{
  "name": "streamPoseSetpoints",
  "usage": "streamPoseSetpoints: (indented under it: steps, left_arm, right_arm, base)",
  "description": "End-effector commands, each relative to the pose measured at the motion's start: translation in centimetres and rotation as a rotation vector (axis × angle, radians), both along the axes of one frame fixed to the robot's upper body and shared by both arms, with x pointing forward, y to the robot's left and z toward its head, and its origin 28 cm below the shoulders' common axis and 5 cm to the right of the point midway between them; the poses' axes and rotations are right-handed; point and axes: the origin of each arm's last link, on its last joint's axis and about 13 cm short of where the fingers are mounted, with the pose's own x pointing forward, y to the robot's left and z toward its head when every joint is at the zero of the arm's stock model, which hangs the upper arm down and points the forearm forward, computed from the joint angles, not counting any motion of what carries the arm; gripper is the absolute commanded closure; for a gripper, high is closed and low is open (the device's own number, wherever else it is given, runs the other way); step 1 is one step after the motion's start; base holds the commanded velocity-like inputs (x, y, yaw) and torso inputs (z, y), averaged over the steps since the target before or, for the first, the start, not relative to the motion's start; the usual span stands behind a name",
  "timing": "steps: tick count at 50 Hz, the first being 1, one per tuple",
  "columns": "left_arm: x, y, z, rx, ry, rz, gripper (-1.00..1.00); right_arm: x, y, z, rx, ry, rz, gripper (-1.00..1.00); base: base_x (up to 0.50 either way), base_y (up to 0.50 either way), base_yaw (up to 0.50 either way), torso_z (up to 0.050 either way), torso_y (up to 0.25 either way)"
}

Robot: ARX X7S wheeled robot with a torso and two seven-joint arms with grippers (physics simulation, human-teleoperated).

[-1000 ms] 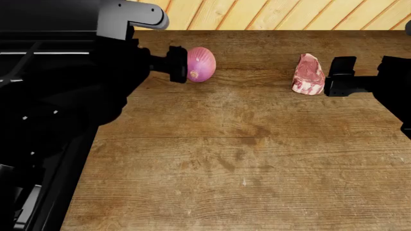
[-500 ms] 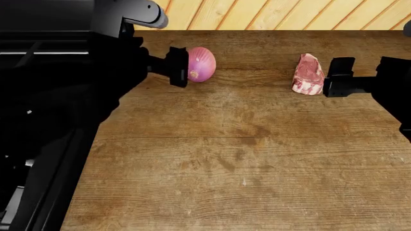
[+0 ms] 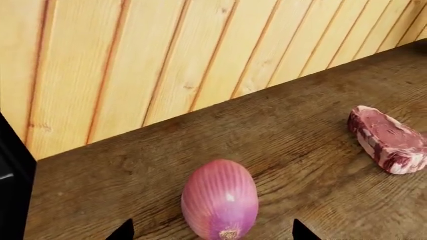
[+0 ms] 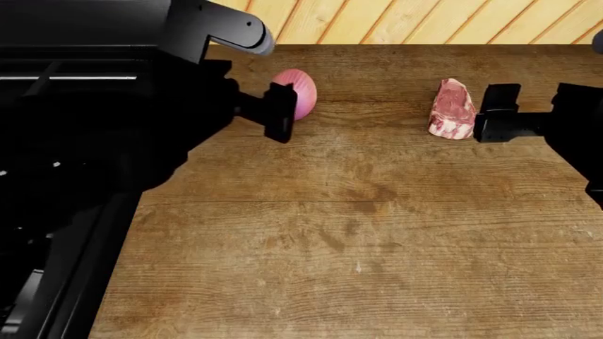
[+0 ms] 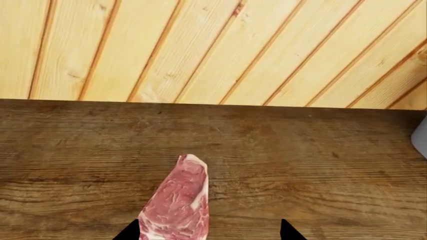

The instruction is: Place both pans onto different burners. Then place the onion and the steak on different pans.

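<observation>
- Wood-grained surface [image 4: 358, 233] carries both foods near its far edge, close to the plank wall [image 3: 167, 60]; the onion [image 4: 299, 90] sits toward the far left, the steak [image 4: 452, 108] toward the far right, well apart from each other.
- Neither pan nor any burner shows clearly in these views, so whether the pans are on the stove cannot be told.
- Left claw [image 4: 281, 111] is spread wide just short of the onion, its tips showing on either side of the bulb in the wrist view, not yet pinching it.
- Right claw [image 4: 498, 113] stands just beside the steak; its tips are parted, with the steak's near end lying by one of them rather than centred, and nothing is gripped.
- Onion: probably light, firm and smooth-skinned, so it may roll or squirt out; take it across its widest middle, with the pads square to the sides.
- Steak: probably soft and slick, lying flat with a broad face up; take it across its narrow width at mid-length and squeeze gently.
</observation>
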Motion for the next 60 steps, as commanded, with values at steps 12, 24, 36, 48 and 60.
streamPoseSetpoints:
  steps: [12,24,36,48,60]
  left_arm:
    - [1.1,-1.2,-0.7,0.047,0.019,-0.016,-1.00]
    - [2.0,-1.4,-1.0,0.055,0.025,-0.004,-1.00]
    - [2.9,-1.8,-1.3,0.065,0.031,-0.001,-1.00]
    - [3.8,-2.3,-1.7,0.077,0.039,-0.004,-1.00]
    - [4.7,-2.5,-1.9,0.086,0.043,0.010,-1.00]
  right_arm:
    - [-0.1,-0.1,-0.2,0.005,-0.002,-0.002,-1.00]
    - [0.0,-0.1,-0.3,0.008,-0.001,-0.002,-1.00]
    - [0.2,-0.1,-0.3,0.011,0.000,-0.001,-1.00]
    - [0.3,-0.2,-0.4,0.012,0.003,-0.002,-1.00]
    - [0.3,-0.2,-0.6,0.013,0.004,-0.002,-1.00]
  base:
    - [0.00,0.00,0.00,0.000,0.000]
    - [0.00,0.00,0.00,0.000,0.000]
    - [0.00,0.00,0.00,0.000,0.000]
    - [0.00,0.00,0.00,0.000,0.000]
    - [0.00,0.00,0.00,0.000,0.000]
